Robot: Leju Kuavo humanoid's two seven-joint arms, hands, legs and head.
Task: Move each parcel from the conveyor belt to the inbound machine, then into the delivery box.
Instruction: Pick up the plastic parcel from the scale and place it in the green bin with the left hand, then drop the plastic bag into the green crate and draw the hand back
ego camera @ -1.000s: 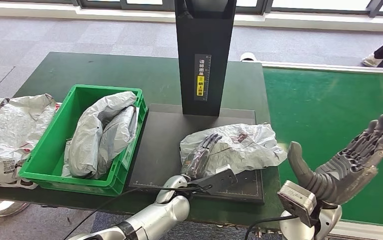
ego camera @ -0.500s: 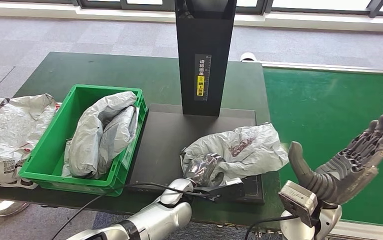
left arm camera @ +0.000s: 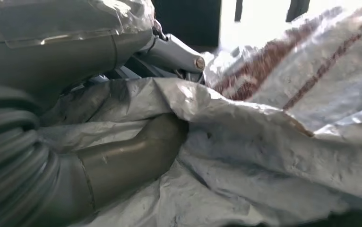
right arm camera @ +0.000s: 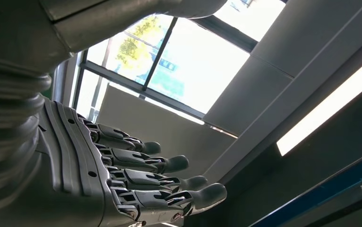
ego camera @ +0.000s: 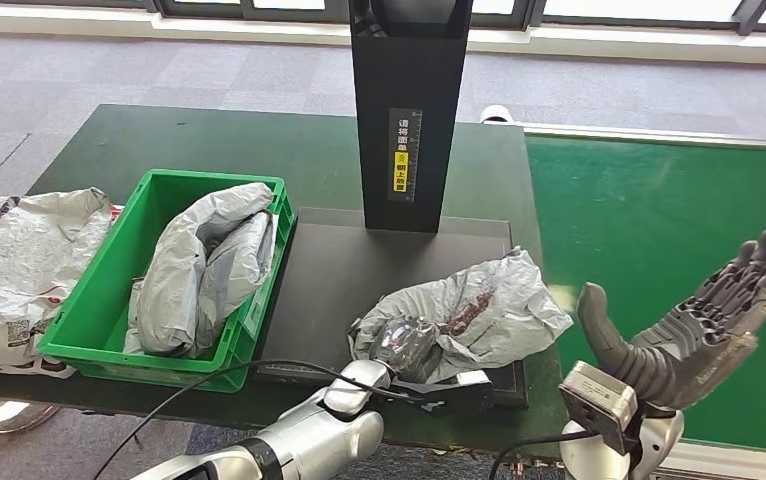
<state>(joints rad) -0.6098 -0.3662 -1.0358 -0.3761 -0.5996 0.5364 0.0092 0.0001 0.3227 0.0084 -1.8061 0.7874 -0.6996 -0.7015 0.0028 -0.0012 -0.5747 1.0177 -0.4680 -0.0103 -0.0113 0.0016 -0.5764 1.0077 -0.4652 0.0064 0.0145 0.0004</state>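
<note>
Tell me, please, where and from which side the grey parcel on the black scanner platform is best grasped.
Best at its near-left corner, from the robot's side. The parcel is a soft, flat, crumpled bag, so bunched film grips better than the flat top. The left robot hand already holds that bunched corner; the green box lies to the left.

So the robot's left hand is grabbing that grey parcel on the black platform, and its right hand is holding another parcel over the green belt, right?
Not quite. The right hand holds nothing: the head view shows it raised over the green belt with fingers spread, and the right wrist view shows the same. The rest stands: the left hand grips the grey parcel on the black platform.
</note>
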